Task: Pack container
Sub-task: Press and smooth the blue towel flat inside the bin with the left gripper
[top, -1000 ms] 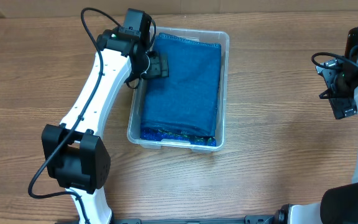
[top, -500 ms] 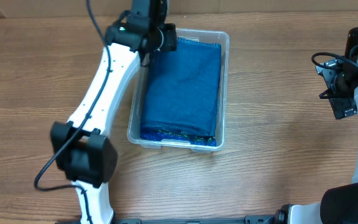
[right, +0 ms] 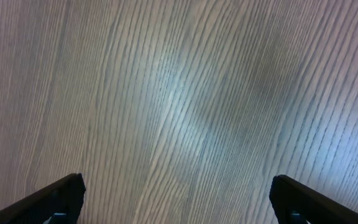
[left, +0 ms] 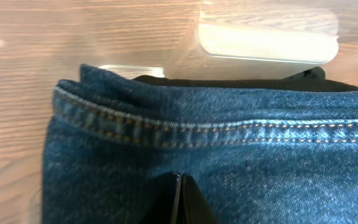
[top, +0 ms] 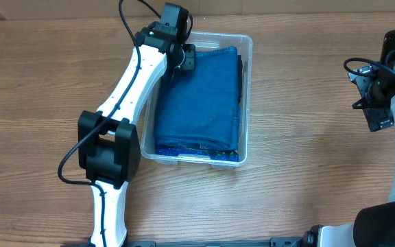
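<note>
The clear plastic container (top: 247, 89) stands mid-table, filled by folded blue jeans (top: 201, 103) over other fabric. My left gripper (top: 184, 60) is shut, its tips resting on the denim at the bin's far left corner. In the left wrist view the closed jaws (left: 179, 180) touch the jeans (left: 260, 168) just behind the stitched hem, with nothing visible between them, and the container's rim (left: 266, 43) lies beyond. My right gripper (top: 376, 116) hangs open over bare table at the far right, and the right wrist view shows only wood between its fingers (right: 179, 199).
A dark garment (top: 240, 72) peeks out along the right side of the jeans, and a blue patterned cloth (top: 190, 148) shows at the near end. Bare wooden table (top: 307, 137) surrounds the bin.
My left gripper has shut and swung from the bin's left wall onto the far end of the jeans. The denim's far edge has been pushed in slightly. The right arm is unchanged.
</note>
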`<state>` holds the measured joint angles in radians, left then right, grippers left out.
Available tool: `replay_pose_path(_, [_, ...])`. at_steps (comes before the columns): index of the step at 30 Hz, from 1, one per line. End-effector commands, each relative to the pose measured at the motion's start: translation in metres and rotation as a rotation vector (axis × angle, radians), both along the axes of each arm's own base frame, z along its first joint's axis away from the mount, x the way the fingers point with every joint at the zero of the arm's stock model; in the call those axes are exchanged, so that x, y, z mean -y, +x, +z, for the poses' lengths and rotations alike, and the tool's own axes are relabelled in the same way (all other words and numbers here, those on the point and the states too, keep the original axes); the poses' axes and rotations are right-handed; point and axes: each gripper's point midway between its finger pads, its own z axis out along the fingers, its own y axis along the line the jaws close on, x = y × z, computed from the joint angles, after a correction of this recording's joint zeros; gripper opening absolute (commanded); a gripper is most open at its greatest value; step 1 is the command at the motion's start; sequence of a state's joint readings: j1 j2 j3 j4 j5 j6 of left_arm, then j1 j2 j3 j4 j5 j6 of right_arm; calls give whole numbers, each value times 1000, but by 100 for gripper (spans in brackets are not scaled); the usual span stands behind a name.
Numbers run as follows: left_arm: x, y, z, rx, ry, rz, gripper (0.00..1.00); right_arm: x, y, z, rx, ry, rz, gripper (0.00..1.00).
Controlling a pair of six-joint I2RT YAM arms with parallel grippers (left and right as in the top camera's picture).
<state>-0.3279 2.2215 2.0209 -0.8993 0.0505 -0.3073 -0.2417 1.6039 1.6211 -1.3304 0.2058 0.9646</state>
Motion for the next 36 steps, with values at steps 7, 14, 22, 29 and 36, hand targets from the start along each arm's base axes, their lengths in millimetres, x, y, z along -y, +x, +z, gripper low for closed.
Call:
replay_pose_path(7, [30, -57, 71, -14, -94, -108, 4, 1, 0, 1, 6, -2, -8, 100])
replay_pose_path(14, [27, -49, -2, 19, -14, -72, 4, 1, 0, 1, 6, -2, -8, 100])
replay_pose_path(22, [31, -49, -4, 22, -36, -93, 4, 1, 0, 1, 6, -2, -8, 100])
replay_pose_path(29, [78, -16, 64, 207, -177, -127, 7, 1, 0, 1, 6, -2, -8, 100])
replay_pose_path(36, [85, -24, -57, -40, -128, -104, 4, 1, 0, 1, 6, -2, -8, 100])
